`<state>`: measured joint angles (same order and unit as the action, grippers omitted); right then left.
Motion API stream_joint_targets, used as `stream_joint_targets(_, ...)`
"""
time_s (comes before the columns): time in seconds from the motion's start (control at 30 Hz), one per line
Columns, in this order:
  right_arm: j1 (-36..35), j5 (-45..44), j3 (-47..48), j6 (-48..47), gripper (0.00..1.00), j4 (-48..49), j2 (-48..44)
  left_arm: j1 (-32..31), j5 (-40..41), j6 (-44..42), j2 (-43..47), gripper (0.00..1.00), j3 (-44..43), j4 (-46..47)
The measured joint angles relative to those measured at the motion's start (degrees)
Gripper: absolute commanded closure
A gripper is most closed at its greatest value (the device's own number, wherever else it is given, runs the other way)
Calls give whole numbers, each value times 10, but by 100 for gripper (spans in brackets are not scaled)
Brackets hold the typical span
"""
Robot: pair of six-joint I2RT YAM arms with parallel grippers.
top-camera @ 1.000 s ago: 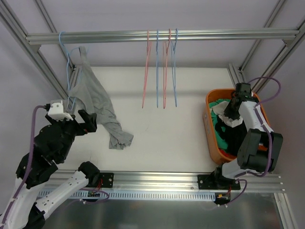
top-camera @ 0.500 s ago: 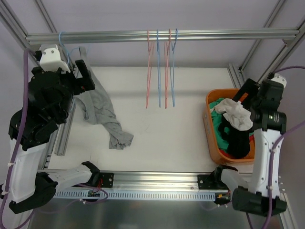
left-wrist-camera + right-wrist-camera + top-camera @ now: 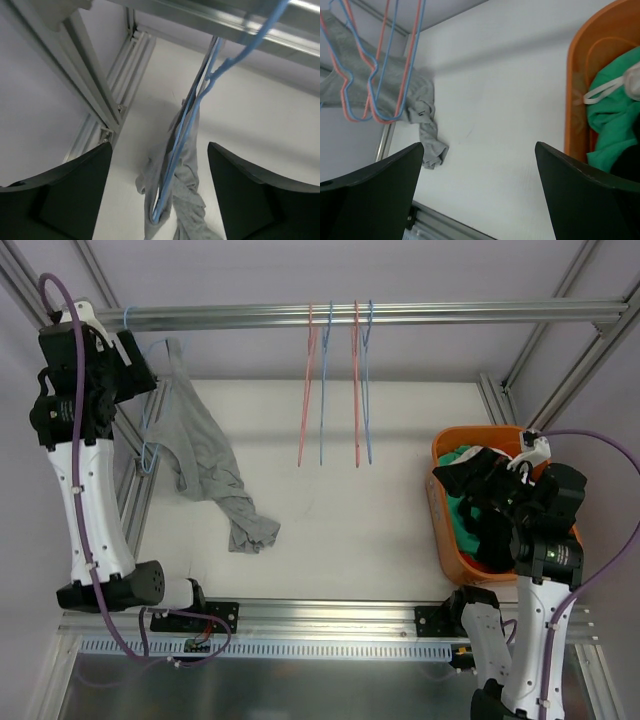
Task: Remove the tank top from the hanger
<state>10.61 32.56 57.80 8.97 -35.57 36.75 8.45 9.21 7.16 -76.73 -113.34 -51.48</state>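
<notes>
Rail (image 3: pixel 450 312): aluminium bar, running across the top of the frame from left to right.
Table (image 3: pixel 400 440): white surface, lying beneath the rail.
Blue hanger (image 3: pixel 199 102): thin wire hanger, hooking over the left end of the rail and hanging straight down; its frame is sitting inside the grey garment.
Tank top (image 3: pixel 200 445): grey and not yet off the blue hanger. The straps are hanging on the wire at the left end of the rail, while the lower part is trailing onto the table and bunching in a crumpled heap.
Left gripper (image 3: pixel 159 150): hovering high beside the left end of the rail and looking down along the blue hanger. Its fingers (image 3: pixel 75 195) are standing wide apart and grasping nothing. The wire and cloth are showing in the gap, clear of both pads.
Right gripper (image 3: pixel 479 145): hovering above the basket and facing across the table. Its fingers (image 3: pixel 370 200) are spreading wide, released, with nothing between them.
Basket (image 3: pixel 443 540): orange tub, sitting at the right edge of the table and holding a green garment (image 3: pixel 615 120), something black and a white strap.
Spare hangers (image 3: pixel 355 390): four bare wire hangers, pink and blue, hanging close together near the middle of the rail, well apart from the tank top.
</notes>
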Motion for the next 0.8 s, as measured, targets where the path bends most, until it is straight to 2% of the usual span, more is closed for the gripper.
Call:
stream_joint_targets(0.03, 0, 18, -3, 3, 0, 4, -1, 15, -31, 2, -16, 37, 3, 0)
stream_joint_targets(0.23, -8, 82, -3, 11, 2, 24, -31, 37, -128, 4, -74, 63, 19, -1)
stream_joint_targets(0.27, -10, 88, -3, 11, 2, 28, -36, 37, -137, 5, -75, 76, 20, 0)
stream_joint_targets(0.3, -11, 93, -3, 11, 2, 30, -39, 37, -146, 5, -75, 82, 20, 0)
stream_joint_targets(0.43, -16, 100, -3, 12, 2, 32, -39, 37, -174, 4, -72, 98, 20, 3)
stream_joint_targets(0.47, -17, 100, -3, 12, 2, 33, -39, 37, -181, 5, -72, 100, 20, 4)
stream_joint_targets(0.8, -28, 104, -12, 13, 2, 38, -37, 37, -243, 5, -72, 100, 6, 6)
